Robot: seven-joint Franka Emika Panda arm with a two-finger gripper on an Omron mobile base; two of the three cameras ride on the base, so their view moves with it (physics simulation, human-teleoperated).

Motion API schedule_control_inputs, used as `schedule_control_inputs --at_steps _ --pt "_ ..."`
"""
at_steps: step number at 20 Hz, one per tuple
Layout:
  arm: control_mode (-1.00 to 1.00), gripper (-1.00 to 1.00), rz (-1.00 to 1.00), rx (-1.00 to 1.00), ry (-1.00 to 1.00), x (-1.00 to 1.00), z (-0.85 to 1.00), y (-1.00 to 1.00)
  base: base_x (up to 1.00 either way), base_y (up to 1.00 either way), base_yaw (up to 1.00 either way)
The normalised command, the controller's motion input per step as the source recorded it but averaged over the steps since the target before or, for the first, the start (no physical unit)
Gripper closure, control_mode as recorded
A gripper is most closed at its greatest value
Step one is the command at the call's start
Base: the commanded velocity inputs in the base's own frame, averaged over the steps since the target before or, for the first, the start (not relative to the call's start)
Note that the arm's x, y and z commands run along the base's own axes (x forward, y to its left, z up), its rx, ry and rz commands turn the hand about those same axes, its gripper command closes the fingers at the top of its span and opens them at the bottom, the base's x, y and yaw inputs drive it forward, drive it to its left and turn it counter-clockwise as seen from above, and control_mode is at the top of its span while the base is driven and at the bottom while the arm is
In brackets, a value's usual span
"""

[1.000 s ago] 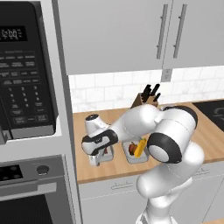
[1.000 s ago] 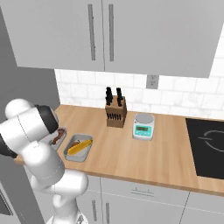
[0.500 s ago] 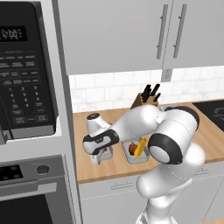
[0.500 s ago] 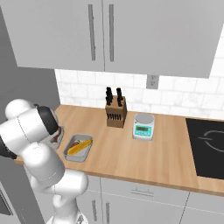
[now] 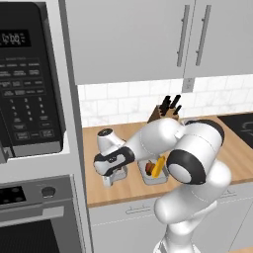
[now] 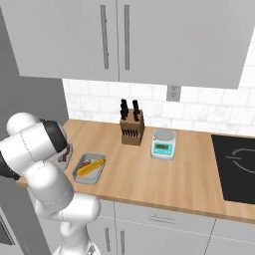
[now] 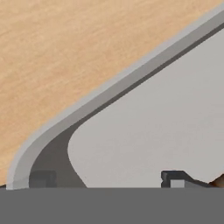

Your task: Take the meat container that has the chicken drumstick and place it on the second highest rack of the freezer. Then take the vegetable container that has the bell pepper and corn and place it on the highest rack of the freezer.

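On the wooden counter (image 5: pixel 113 190) in the left base view, the gripper (image 5: pixel 114 176) is hanging low over the left end, just beside the tall grey side panel, and the meat container is sitting under it, mostly hidden by the hand. Just to its right, the vegetable container (image 5: pixel 154 174) is lying with the yellow corn (image 5: pixel 157 166) and dark bell pepper (image 5: pixel 148 169) inside, untouched. From the right base view, the same vegetable container (image 6: pixel 89 168) is resting near the counter's front edge, with a knife block (image 6: pixel 131 128) and kitchen scale (image 6: pixel 164 144) standing well apart behind it; neither is blocking anything. Through the hand view, the fingers (image 7: pixel 41 178) are standing wide apart, straddling the meat container's rim (image 7: pixel 113 85), gripping nothing yet. Judgement: nothing is delivered yet, so both containers are left, and the first grasp is only being lined up. The drumstick itself is barely showing.
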Motion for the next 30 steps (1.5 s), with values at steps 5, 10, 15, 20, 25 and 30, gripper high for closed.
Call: schedule_control_inputs --at_steps 5,10,15,20,25,30 --pt "-1.00 -1.00 0.00 0.00 0.00 0.00 0.00 0.00 0.00 0.00 0.00" --pt "-1.00 1.00 0.00 0.00 0.00 0.00 0.00 0.00 0.00 0.00 0.00" --pt "-1.00 1.00 0.00 0.00 0.00 0.00 0.00 0.00 0.00 0.00 0.00" --pt "-1.00 1.00 0.00 0.00 0.00 0.00 0.00 0.00 0.00 0.00 0.00" --pt "-1.00 1.00 0.00 0.00 -0.04 -0.04 0.02 -0.01 0.00 0.00 0.00" --pt "-1.00 1.00 0.00 0.02 0.00 -0.06 0.60 -0.08 0.00 0.00 0.00"
